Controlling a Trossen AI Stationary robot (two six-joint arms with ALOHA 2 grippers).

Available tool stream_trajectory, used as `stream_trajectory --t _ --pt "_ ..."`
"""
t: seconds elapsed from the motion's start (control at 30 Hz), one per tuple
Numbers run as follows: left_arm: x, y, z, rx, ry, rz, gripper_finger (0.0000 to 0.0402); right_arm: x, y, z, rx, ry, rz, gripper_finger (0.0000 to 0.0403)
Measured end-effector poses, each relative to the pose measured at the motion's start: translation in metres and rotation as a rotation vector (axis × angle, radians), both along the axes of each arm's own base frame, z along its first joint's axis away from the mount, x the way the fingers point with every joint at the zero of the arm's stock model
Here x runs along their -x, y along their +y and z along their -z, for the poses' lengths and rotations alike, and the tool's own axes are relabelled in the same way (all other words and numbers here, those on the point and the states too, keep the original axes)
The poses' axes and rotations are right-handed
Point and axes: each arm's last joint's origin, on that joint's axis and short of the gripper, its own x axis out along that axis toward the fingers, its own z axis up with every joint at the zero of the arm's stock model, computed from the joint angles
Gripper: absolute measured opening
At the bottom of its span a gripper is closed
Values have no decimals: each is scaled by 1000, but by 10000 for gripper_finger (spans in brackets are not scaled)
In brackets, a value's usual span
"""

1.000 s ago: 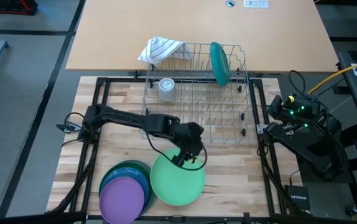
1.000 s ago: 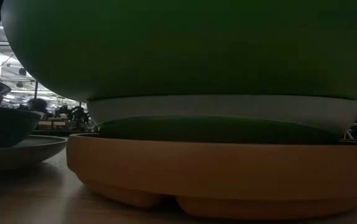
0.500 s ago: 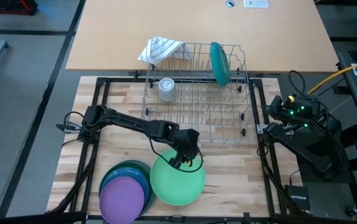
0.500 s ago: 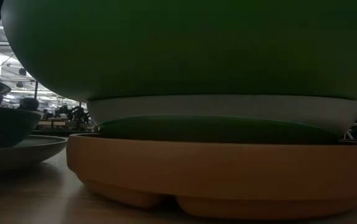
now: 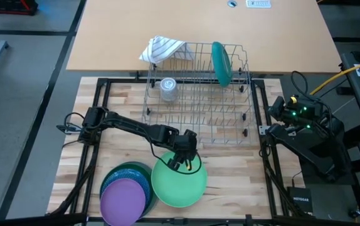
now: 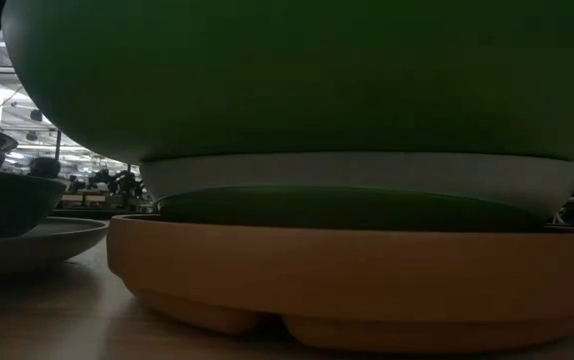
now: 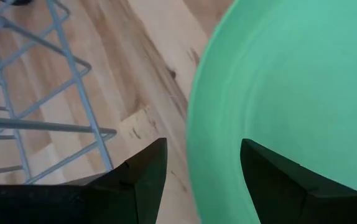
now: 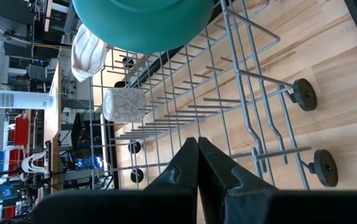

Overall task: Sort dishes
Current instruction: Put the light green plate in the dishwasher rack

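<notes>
A light green plate (image 5: 179, 183) tops a stack near the table's front; the low view shows it (image 6: 297, 80) resting on a white dish (image 6: 357, 175), a dark green one (image 6: 347, 208) and a tan one (image 6: 337, 270). My left gripper (image 5: 183, 164) is open at the plate's far rim (image 7: 194, 143), one finger outside the rim and one over the plate's inside; no touch shows. To the left lies a second stack with a purple plate (image 5: 123, 199) on top. A teal plate (image 5: 221, 63) stands upright in the wire rack (image 5: 199, 103). My right gripper (image 8: 197, 142) waits shut at the table's right edge.
A clear glass (image 5: 167, 88) stands midway along the rack's left side, and a striped cloth (image 5: 161, 49) hangs over the far left corner. The rack's near edge is close behind my left gripper. Bare wood shows between the rack and the two stacks.
My left gripper has come down and a little toward the table's near left, tipping more steeply downward, until its open fingers straddle the green plate's far rim. The plates have stayed where they were.
</notes>
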Motion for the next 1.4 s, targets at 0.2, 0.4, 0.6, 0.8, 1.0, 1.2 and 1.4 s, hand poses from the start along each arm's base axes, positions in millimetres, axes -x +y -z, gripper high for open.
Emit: stream_trajectory --t 0.2,0.4,0.6,0.8,1.0,1.2,1.4 --pt "0 1 0 -4 2 -6 194 1 1 1 -12 11 0 3" --pt "-3 1 10 -7 23 -2 194 2 2 4 -34 30 0 3" --pt "-4 -1 13 -1 28 4 185 2 2 4 -38 35 0 3" --pt "-4 -1 15 -6 39 9 128 2 2 4 -38 35 1 3" --pt "-5 -1 16 -5 34 9 67 2 2 4 -37 35 1 3" --pt "-6 -2 14 17 26 -7 9 2 2 4 -37 36 1 3" --pt "-6 -3 13 32 20 -29 9 2 2 4 -35 38 0 3"
